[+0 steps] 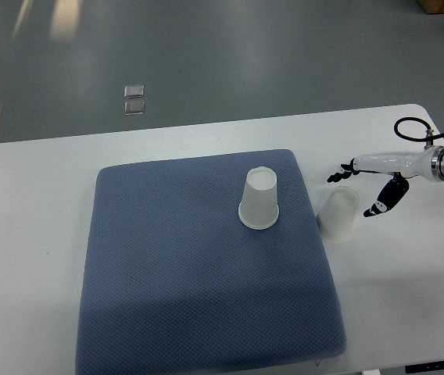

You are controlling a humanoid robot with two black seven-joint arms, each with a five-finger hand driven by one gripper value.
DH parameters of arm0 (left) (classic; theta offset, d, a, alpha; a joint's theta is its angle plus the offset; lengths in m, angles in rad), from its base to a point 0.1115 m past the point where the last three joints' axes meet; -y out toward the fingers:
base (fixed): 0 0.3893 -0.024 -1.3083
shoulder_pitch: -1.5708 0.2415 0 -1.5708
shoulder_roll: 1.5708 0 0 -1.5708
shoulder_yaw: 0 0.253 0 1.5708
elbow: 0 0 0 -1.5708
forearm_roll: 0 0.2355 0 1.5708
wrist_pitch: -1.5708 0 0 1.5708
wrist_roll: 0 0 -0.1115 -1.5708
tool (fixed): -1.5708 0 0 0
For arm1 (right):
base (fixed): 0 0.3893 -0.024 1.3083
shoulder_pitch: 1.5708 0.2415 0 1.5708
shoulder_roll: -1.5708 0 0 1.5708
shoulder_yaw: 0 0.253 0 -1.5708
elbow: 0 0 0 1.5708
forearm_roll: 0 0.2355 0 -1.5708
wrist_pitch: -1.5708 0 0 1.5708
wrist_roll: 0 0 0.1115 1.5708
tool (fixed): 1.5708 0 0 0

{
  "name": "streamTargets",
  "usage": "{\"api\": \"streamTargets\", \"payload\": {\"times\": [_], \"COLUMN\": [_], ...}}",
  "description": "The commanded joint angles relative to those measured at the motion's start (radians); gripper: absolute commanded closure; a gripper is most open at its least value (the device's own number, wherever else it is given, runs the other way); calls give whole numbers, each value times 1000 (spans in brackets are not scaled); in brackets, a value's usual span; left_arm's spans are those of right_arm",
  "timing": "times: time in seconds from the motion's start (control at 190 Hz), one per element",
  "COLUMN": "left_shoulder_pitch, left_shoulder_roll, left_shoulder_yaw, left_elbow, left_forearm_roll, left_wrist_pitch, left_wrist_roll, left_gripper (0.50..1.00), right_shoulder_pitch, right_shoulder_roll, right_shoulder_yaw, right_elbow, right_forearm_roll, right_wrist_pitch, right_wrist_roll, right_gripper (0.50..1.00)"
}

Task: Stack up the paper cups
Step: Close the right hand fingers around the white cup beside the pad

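Two cups: one [259,200] inverted on the mat [198,266], another [338,214] off its 3 o'clock edge; right hand [367,183] spread wide, empty, beside it.

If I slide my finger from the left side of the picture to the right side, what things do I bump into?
Blue mat → upside-down cup on the mat → second cup on the white table → right hand, fingers spread, holding nothing.
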Motion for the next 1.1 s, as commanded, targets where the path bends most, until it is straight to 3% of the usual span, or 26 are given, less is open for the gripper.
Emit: {"api": "streamTargets", "payload": {"times": [0.0, 0.39, 0.474, 0.574, 0.685, 0.827, 1.096], "left_shoulder_pitch": [0, 0, 0, 0, 0, 0, 0], "left_shoulder_roll": [0, 0, 0, 0, 0, 0, 0], "left_shoulder_yaw": [0, 0, 0, 0, 0, 0, 0], "left_elbow": [0, 0, 0, 0, 0, 0, 0], "left_forearm_roll": [-1, 0, 0, 0, 0, 0, 0], "left_wrist_pitch": [-1, -1, 1, -1, -1, -1, -1], "left_wrist_roll": [0, 0, 0, 0, 0, 0, 0], "left_gripper": [500, 500, 500, 500, 500, 500, 500], "right_shoulder_pitch": [0, -13, -11, -8, -2, 18, 228], "right_shoulder_roll": [2, 43, 43, 41, 40, 31, -5], "right_shoulder_yaw": [0, 0, 0, 0, 0, 8, 17], "right_elbow": [0, 1, 0, 1, 1, 5, 20], "right_forearm_roll": [1, 3, 1, 1, 1, 6, 38], "right_wrist_pitch": [4, 9, 9, 10, 10, 12, 79], "right_wrist_roll": [0, 2, 2, 2, 2, 2, 5], "right_gripper": [695, 707, 752, 846, 891, 904, 908]}}
